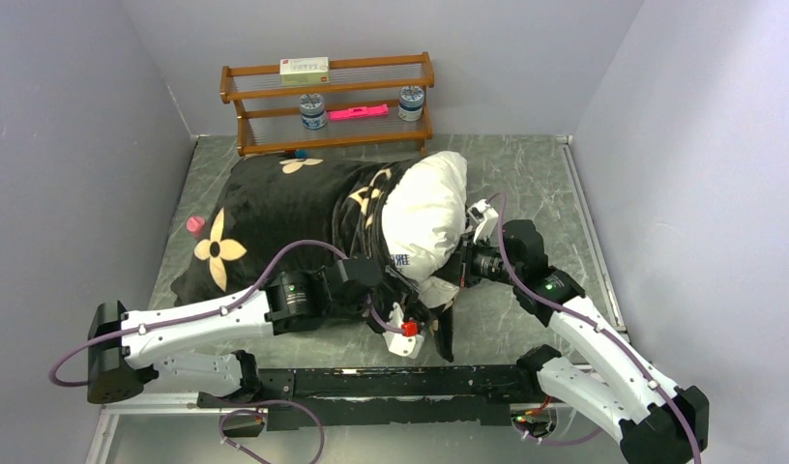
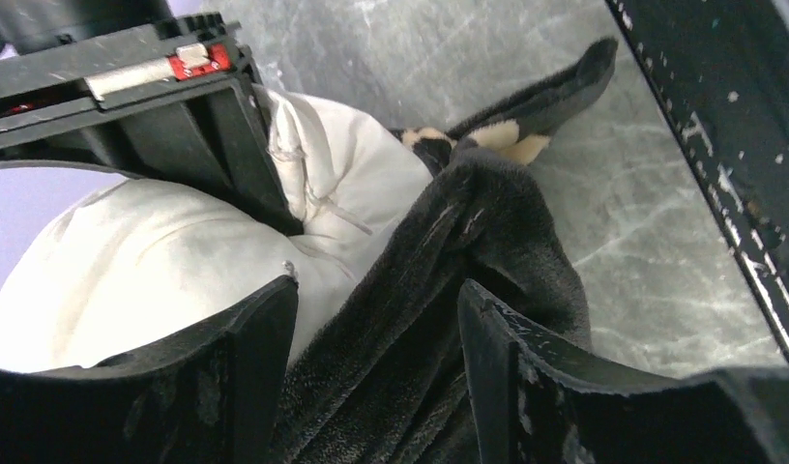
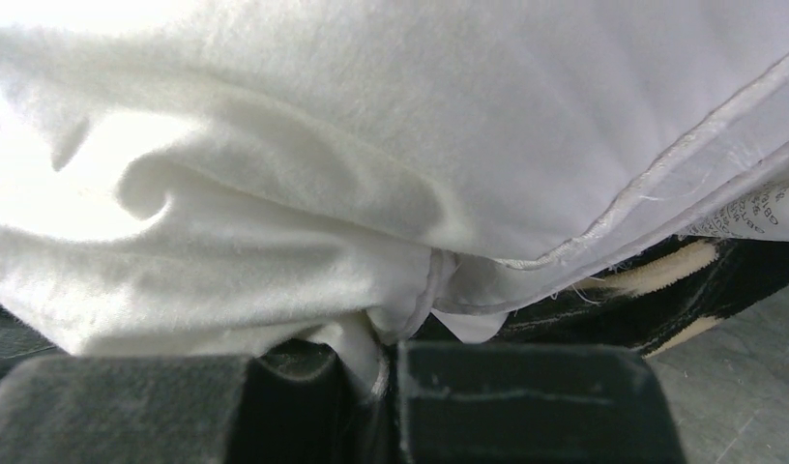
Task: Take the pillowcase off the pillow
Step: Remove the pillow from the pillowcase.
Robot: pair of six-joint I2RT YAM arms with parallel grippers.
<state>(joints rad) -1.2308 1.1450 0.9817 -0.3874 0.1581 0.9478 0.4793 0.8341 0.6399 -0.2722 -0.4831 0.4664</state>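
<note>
Top external: pillow (image 1: pixel 424 208) on grey marbled table (image 1: pixel 526 174), lavender walls (image 1: pixel 62 145).

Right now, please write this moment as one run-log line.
left gripper: open, around pillowcase fold | right gripper: shut on pillow corner | pillow: partly out

The overhead view is evenly, softly lit and sharp, with faint shadows. Above and to the left of the right fingers (image 3: pixel 536 406) the pillow (image 3: pixel 275 145) blows out to glaring white; the fingers themselves look dark and blurred. The left fingers (image 2: pixel 226 387) are soft too, while the pillowcase (image 2: pixel 449 251) between them is crisp. Pale glare streaks the table (image 2: pixel 642 251) beyond.
</note>
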